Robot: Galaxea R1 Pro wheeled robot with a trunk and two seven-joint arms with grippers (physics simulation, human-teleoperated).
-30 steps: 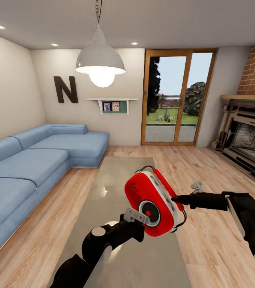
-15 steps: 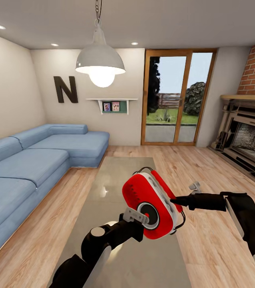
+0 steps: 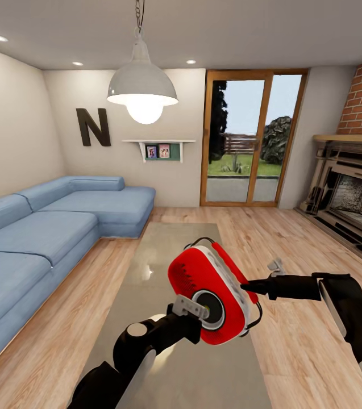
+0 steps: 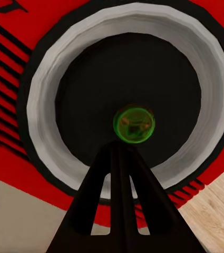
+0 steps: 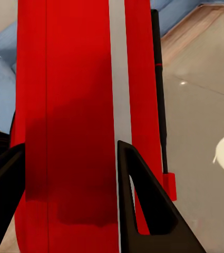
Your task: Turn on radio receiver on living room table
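Note:
The red radio receiver (image 3: 212, 295) hangs tilted above the near part of the glossy grey table (image 3: 163, 250). My right gripper (image 3: 248, 287) is shut on its edge; in the right wrist view its black fingers (image 5: 138, 184) straddle the radio's red body (image 5: 75, 105) beside the white side strip. My left gripper (image 3: 199, 310) is shut, its joined tips (image 4: 120, 153) touching the round dial (image 4: 127, 105) just under the dial's green-lit centre (image 4: 134, 124). The thin wire handle (image 3: 200, 241) arches over the radio's top.
A blue corner sofa (image 3: 38, 227) runs along the left. The brick fireplace (image 3: 351, 193) stands at the right, glass doors (image 3: 249, 142) at the back. A white pendant lamp (image 3: 142, 85) hangs over the table. Wood floor (image 3: 294, 238) lies on both sides of the table.
The radio, held by the right gripper, has shifted slightly left and lower, onto the left gripper's tip. The dial's centre has gone from red to green.

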